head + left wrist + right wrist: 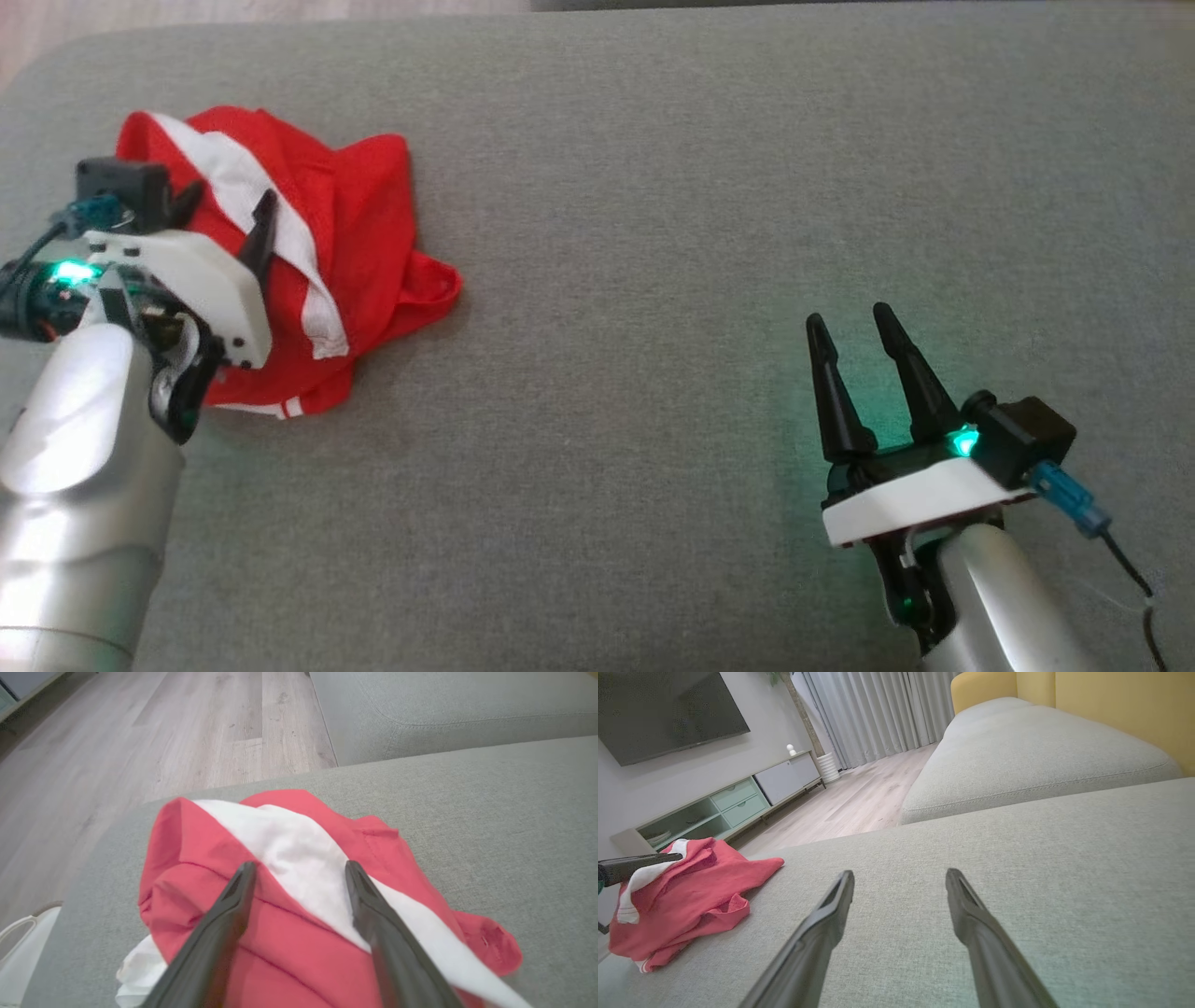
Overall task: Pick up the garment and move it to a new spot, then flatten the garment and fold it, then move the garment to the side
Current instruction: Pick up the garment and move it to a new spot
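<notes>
Item: garment (355, 233), red with a white band, crumpled in a heap at ten o'clock of the head view. It lies on the grey sofa cushion (653, 187), close to that cushion's rounded corner at eleven o'clock, with wood floor (163, 728) beyond the edge.
Tool: left gripper (233, 196), fingers spread wide over the white band, holding nothing; whether it touches the cloth cannot be told.
Tool: right gripper (850, 317), at four o'clock, spread wide, empty, well apart from the heap.
Room: bare cushion from the heap's three o'clock side across to the right gripper.
</notes>
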